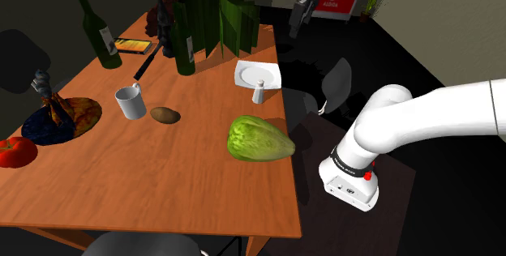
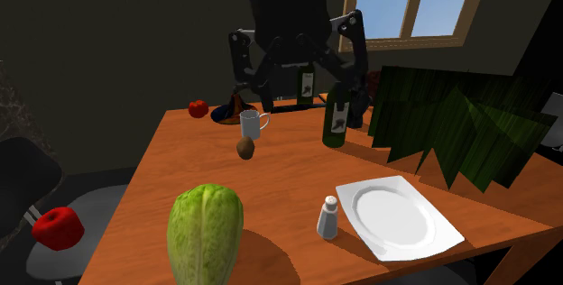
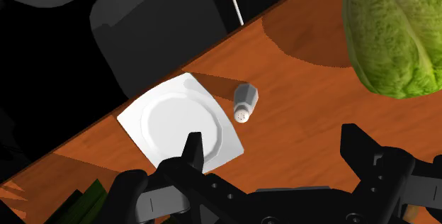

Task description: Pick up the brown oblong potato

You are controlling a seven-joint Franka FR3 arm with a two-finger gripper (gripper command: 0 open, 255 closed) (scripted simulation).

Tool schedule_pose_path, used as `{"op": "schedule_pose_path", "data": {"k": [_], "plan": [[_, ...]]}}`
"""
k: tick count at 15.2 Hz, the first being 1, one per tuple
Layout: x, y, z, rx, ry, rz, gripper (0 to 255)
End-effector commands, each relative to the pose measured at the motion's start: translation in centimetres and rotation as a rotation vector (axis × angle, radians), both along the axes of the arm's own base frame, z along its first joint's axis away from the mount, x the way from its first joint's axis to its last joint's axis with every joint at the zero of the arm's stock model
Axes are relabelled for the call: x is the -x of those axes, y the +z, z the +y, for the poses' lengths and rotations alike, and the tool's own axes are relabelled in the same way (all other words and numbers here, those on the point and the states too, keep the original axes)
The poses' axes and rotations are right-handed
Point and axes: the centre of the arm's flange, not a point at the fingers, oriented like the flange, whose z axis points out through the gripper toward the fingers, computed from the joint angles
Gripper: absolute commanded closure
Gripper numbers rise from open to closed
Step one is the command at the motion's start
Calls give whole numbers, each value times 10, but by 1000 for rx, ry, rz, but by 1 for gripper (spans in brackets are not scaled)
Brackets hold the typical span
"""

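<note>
Potato [image 1: 165, 115] rests on the brown table [image 1: 162, 181], window [image 2: 410, 4] behind; fingers [image 3: 193, 153] spread, empty.

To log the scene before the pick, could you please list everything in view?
table: one, orange-brown, under everything
potato: one, brown, beside the mug
mug: one, pale grey, mid-table
lettuce: one, green, table edge nearest the arm
plate: one, white, beside the shaker
shaker: one, pale grey, between plate and lettuce
bottles: two, dark green, by the folded screen
folded screen: one, green, behind the plate
tomato: one, red, by the dark dish
dark dish: one, dark blue, table edge
arm: one, white, beside the table
gripper: one, black, open, pointing toward plate and shaker
</note>
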Motion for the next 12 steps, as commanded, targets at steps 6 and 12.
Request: {"op": "schedule_pose_path", "data": {"k": [6, 12], "plan": [[-40, -38, 34, -5, 26, 0, 0], [-88, -83, 77, -10, 58, 0, 0]]}}
